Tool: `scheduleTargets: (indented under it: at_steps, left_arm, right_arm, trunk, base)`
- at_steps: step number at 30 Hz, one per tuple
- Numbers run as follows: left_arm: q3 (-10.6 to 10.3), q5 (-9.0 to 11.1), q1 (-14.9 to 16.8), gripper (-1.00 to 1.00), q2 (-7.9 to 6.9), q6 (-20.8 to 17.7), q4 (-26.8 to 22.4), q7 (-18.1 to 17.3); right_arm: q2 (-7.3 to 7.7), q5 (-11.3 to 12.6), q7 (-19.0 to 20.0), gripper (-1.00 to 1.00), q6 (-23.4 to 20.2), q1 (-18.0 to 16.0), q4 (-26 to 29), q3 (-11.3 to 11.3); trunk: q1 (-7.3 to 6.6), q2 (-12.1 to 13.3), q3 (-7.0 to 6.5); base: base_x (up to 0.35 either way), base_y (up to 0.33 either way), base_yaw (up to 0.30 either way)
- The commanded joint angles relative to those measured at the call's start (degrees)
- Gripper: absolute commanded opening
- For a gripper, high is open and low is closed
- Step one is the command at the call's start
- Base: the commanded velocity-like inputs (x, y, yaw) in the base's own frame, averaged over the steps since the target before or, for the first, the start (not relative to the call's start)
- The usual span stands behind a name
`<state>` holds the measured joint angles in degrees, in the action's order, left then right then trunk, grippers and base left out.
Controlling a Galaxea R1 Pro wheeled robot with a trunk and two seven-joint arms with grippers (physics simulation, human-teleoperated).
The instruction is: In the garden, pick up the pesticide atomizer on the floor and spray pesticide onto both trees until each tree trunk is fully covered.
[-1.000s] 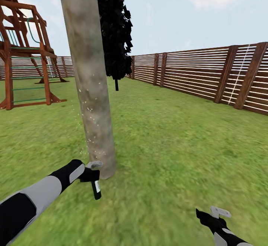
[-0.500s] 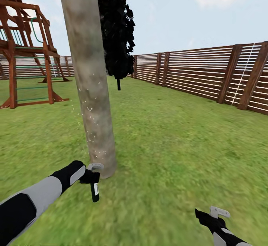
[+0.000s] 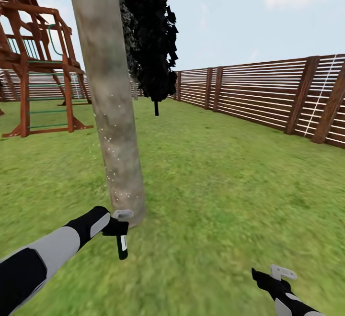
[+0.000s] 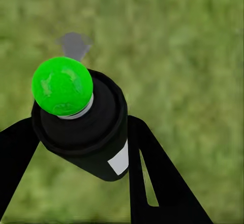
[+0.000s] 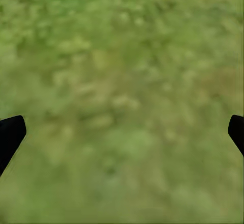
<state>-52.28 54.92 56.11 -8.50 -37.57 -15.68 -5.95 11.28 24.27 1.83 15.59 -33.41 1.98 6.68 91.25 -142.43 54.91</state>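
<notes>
Nearest to the camera, two arms reach out over the floor [image 3: 230, 201], which is short green grass.

Left gripper [image 3: 120, 227]: pinches one pesticide atomizer [image 3: 122, 245]. In the head view the dark canister hangs roughly upright below the gripper, with a small white label on its side. It sits just beside the base of the tree trunk [image 3: 112, 115]; whether it touches the bark cannot be told. In the left wrist view the atomizer [image 4: 84, 127] is seen end-on: black body, one bright green rounded cap, one white label, with a black finger [image 4: 152, 178] against each side. Blurred grass lies behind it.

Right gripper [image 3: 278, 280]: hangs low over the grass, well apart from the trunk, with nothing in it. In the right wrist view its two dark fingertips [image 5: 10, 135] stand spread wide at opposite borders, with bare grass between them.

One thick mottled grey-brown tree trunk rises from the grass and runs out of view. Small white specks dot its lower half.

Behind the trunk stands one dark narrow tree [image 3: 153, 38] on a thin stem. Farther left is one red-brown wooden play frame [image 3: 43, 67] with green rungs. One brown horizontal-slat fence [image 3: 258, 95] bounds the far edge of the lawn, under pale blue sky.
</notes>
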Motion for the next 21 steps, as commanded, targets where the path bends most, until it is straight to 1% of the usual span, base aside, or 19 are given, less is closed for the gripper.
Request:
scheduleTargets:
  at_steps: [1,3,5,11,13,21]
  left_arm:
    - [-0.17,-0.25,0.05,-1.00,-0.03,-0.15,-0.05,-0.30]
    - [-0.23,-0.25,0.05,-1.00,-0.02,-0.20,-0.05,-0.29]
    - [-0.27,-0.25,0.05,-1.00,0.03,-0.22,-0.05,-0.29]
    - [-0.27,-0.25,0.05,-1.00,0.06,-0.22,-0.05,-0.24]
    - [-0.27,-0.25,0.05,-1.00,0.06,-0.22,-0.05,-0.21]
    - [-0.27,-0.25,0.05,-1.00,0.06,-0.22,-0.05,-0.20]
  right_arm:
    - [-0.04,0.60,0.19,1.00,0.22,-0.05,-0.09,0.50]
    - [-0.12,0.60,0.19,1.00,0.23,-0.02,-0.12,0.52]
    - [-0.23,0.60,0.19,1.00,0.22,0.00,-0.10,0.53]
    - [-0.28,0.60,0.19,1.00,0.20,-0.03,-0.09,0.53]
    - [-0.29,0.60,0.19,1.00,0.21,-0.05,-0.11,0.53]
    - [-0.29,0.60,0.19,1.00,0.23,-0.04,-0.10,0.53]
  trunk:
    - [-0.01,-0.02,0.06]
    - [-0.01,-0.02,0.06]
    - [-0.01,-0.02,0.06]
    - [-0.01,-0.02,0.06]
    - [-0.01,-0.02,0.06]
    - [-0.01,-0.02,0.06]
  base:
    - [0.000,-0.010,0.269]
    - [0.000,-0.007,0.271]
    - [0.003,-0.165,0.188]
    - [0.067,-0.299,0.025]
    - [0.082,-0.316,0.134]
    - [0.083,-0.317,0.256]
